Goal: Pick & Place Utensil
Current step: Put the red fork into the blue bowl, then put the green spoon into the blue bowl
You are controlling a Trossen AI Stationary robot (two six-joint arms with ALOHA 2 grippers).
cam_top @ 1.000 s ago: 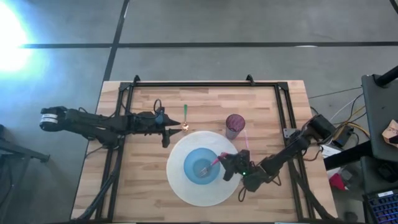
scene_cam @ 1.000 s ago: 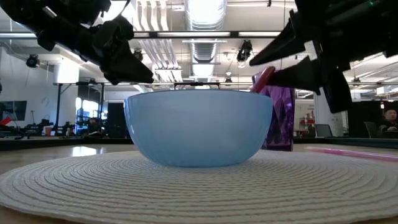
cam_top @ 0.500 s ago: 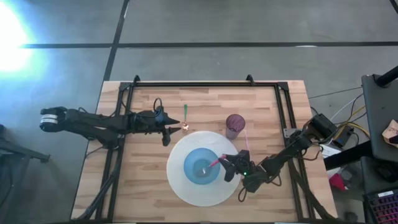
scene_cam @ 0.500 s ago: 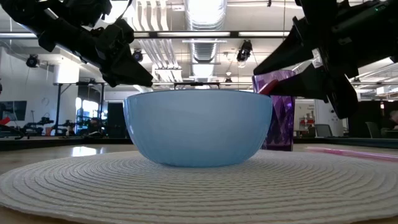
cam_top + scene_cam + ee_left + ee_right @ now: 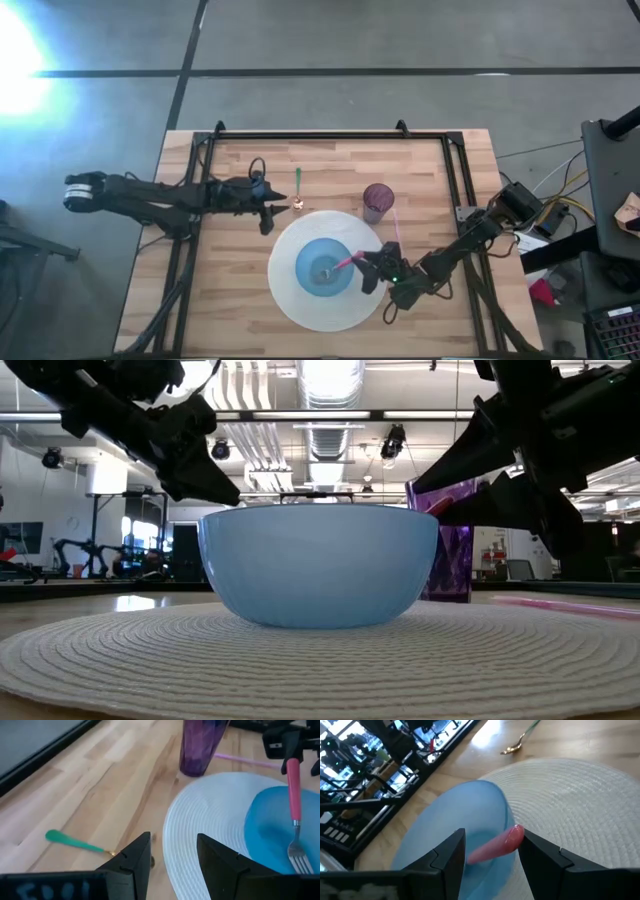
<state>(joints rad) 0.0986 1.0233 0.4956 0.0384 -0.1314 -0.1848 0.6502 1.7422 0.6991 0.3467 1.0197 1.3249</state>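
Broadly, the table is being read from its left side across; the left gripper (image 5: 278, 205) is being held low over the bare wood, just beside the green-handled spoon (image 5: 298, 186) and near the far-left rim of the white mat (image 5: 285, 290); in the left wrist view its fingers (image 5: 131, 863) are being kept apart with nothing between them, so that spoon is being left untouched on the table.

Further along, the blue bowl (image 5: 324, 268) is being kept at the middle of the mat, and the fork (image 5: 340, 264) is being rested inside it, tines down on the bowl floor and pink handle leaning up over the rim toward the right arm; the placing of this utensil is therefore being judged as essentially done.

Beyond the bowl, the purple cup (image 5: 377, 201) is being left standing just off the mat's far edge, with a pink straw (image 5: 396, 224) lying beside it.

At the right, the right gripper (image 5: 366, 269) is being held just outside the bowl's rim; its fingers (image 5: 451, 855) are being shown spread either side of the handle tip, apparently not clamped on it; what is being left, by this reading, is the arm's withdrawal and possibly the spoon.
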